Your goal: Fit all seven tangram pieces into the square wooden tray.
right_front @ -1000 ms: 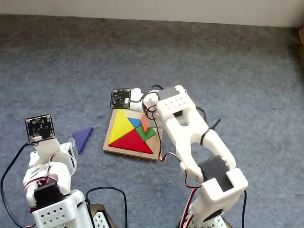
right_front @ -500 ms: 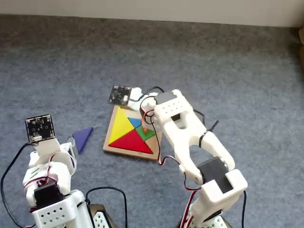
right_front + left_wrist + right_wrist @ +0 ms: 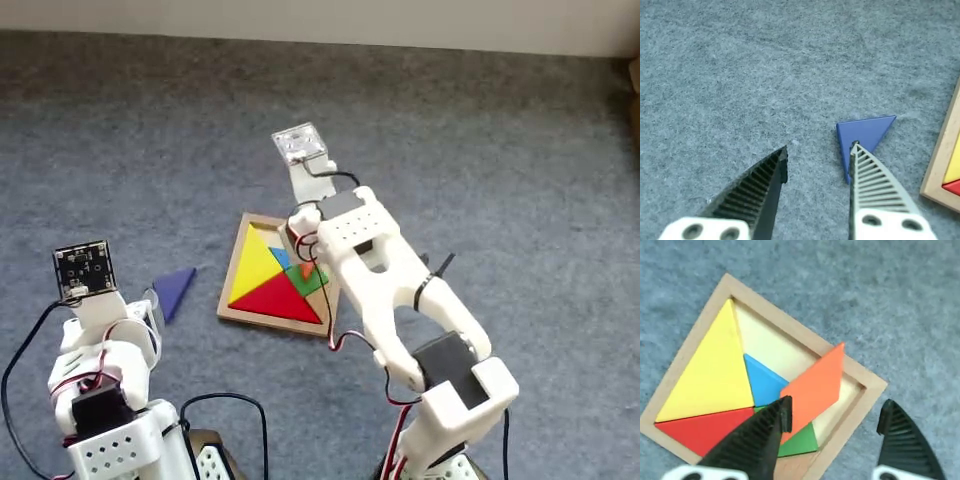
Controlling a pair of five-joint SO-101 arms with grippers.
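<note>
Two pieces unseated: orange parallelogram (image 3: 815,384) lies askew over the tray's (image 3: 872,385) right side, beneath the wide-open right pincer (image 3: 835,415). Blue triangle (image 3: 861,133) sits left on carpet (image 3: 740,75), under the part-open left pincer (image 3: 819,148).

The tabletop (image 3: 480,150) is taken in from above by the fixed high camera, with both arms at its near edge. The wooden tray (image 3: 805,333) is looked down on closely from the right wrist, and the blue triangle (image 3: 862,132) less closely from the left. Both are shared with the high view.
</note>
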